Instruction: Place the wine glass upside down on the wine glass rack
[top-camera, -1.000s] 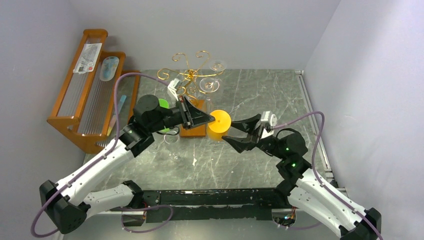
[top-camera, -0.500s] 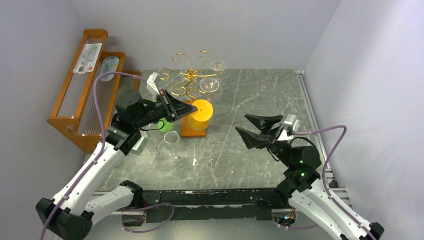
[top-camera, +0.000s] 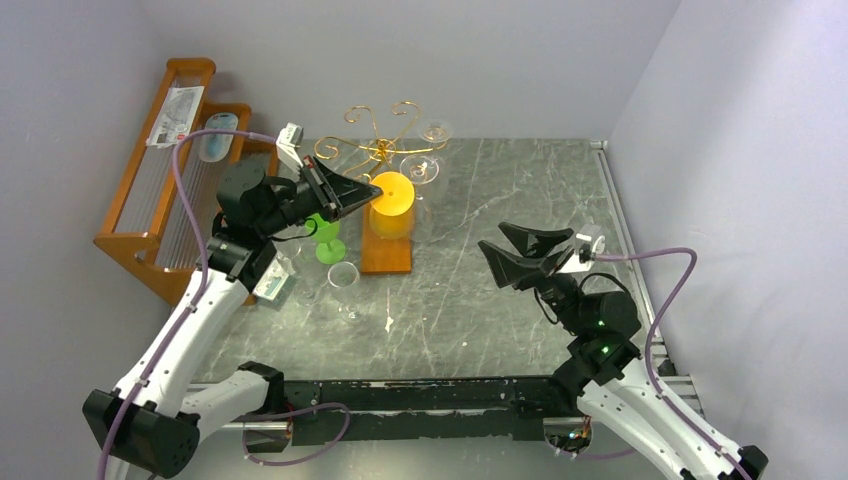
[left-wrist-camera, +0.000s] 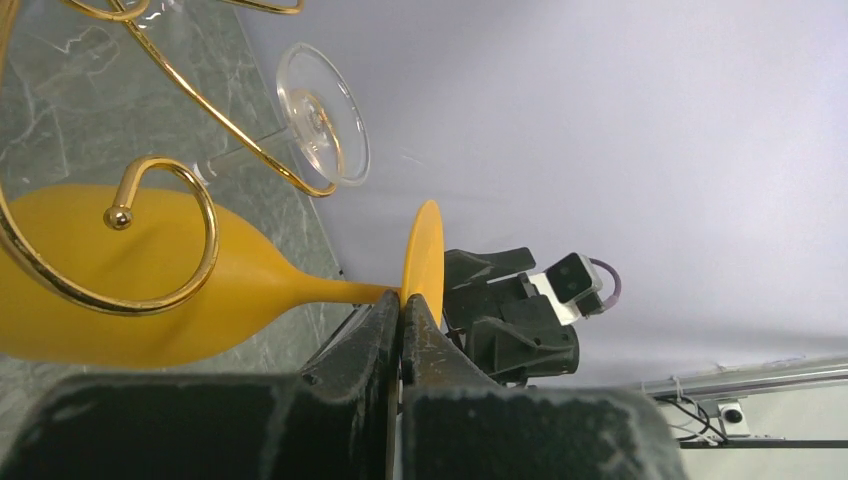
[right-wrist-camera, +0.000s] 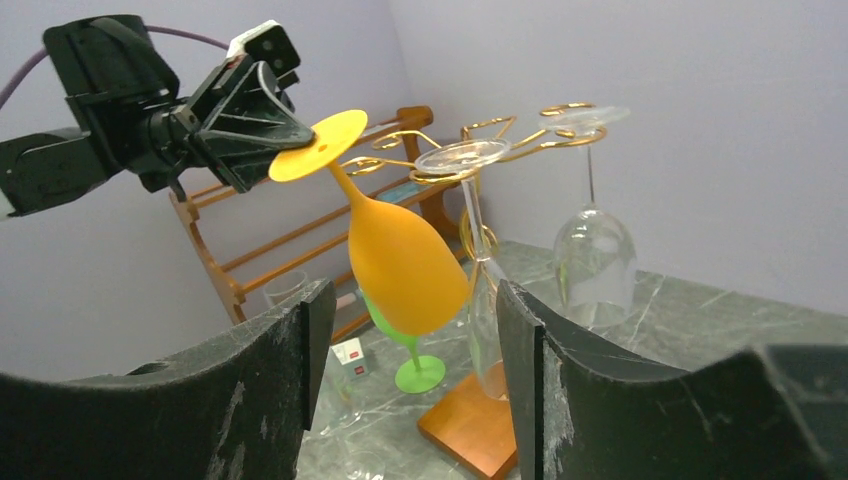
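The wine glass is yellow-orange and hangs tilted, foot up and bowl down, over the wine glass rack's orange-brown base. My left gripper is shut on the rim of its foot. In the left wrist view a gold curl of the rack crosses in front of the bowl. The rack's gold arms spread just behind the glass. My right gripper stands open to the right, apart from the glass, with nothing between its fingers.
Two clear glasses hang upside down on the rack's right arms. A green glass and a small clear cup stand left of the base. A stepped wooden shelf lines the left wall.
My left arm has carried the yellow-orange glass back and left, from mid-table to over the rack's base. The right gripper has drawn away to the right and stayed open.
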